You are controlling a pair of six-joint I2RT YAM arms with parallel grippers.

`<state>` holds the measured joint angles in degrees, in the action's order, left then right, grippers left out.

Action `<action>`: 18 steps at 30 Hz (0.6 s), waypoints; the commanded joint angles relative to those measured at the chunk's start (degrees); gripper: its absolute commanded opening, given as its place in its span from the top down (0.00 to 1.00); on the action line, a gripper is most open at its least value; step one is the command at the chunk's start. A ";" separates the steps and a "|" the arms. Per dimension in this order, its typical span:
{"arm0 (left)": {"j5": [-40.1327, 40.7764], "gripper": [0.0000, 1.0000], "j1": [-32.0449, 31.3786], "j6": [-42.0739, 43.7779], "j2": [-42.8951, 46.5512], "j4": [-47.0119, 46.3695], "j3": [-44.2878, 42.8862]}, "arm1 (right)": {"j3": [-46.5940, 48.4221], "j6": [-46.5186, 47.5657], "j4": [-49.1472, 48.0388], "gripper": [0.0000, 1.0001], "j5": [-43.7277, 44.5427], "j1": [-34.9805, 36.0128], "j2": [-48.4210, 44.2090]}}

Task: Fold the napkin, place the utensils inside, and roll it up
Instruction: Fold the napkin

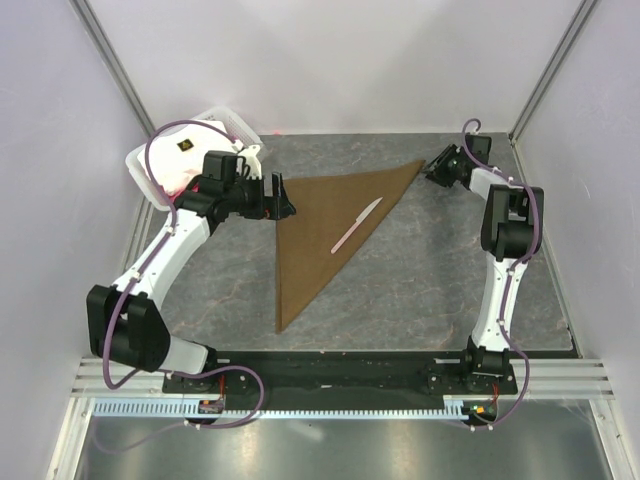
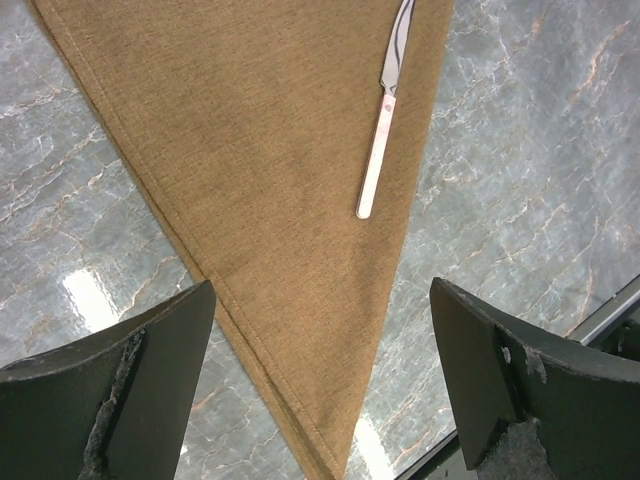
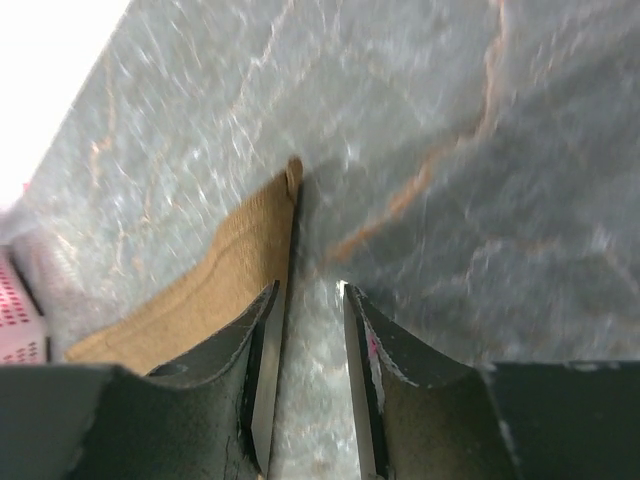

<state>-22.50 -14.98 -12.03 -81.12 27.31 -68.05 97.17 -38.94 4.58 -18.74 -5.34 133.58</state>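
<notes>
Right end effector [image 3: 310, 292], jaws narrowly apart and empty, sits at the tip of the napkin [image 3: 215, 285], cloth just ahead-left; left end effector [image 2: 322, 290] gapes wide at the opposite corner.

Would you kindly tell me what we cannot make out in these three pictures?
Left wrist view: the slim silvery utensil with a pale pink handle loses its blade tip past the top edge.
Right wrist view: blurred, so whether the right tool touches the folded brown cloth napkin is unclear.
Top view: the contents of the white plastic bin are largely hidden behind the left arm, and too small.
</notes>
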 commanded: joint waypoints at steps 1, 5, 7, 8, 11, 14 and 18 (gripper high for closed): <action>1.32 0.05 -0.22 2.98 -0.70 -2.00 0.02 | 2.41 -0.70 -6.05 0.58 -2.96 -1.07 2.65; 1.67 0.05 -0.22 3.16 -0.88 -2.08 0.02 | 2.50 -3.59 -9.67 0.55 -5.25 -1.77 3.79; 2.11 0.05 -0.13 3.33 -1.06 -2.00 -0.06 | 2.68 -5.26 -11.34 0.54 -5.69 -1.95 4.58; 2.11 0.05 -0.22 3.24 -1.14 -1.82 0.02 | 3.11 -5.62 -11.52 0.54 -5.87 -1.95 4.93; 2.20 0.05 -0.22 3.24 -1.32 -1.73 -0.15 | 4.43 -6.76 -11.52 0.54 -5.95 -1.86 6.52; 2.11 0.05 -0.22 3.24 -1.41 -1.73 -0.24 | 5.05 -7.38 -11.35 0.54 -5.52 -1.86 7.75; 2.02 0.05 -0.22 3.24 -1.58 -1.65 -0.41 | 6.28 -7.47 -10.12 0.57 -4.82 -1.69 9.07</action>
<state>-21.02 -14.98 -11.18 -82.04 27.27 -68.05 101.23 -45.91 -6.24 -24.58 -6.98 139.83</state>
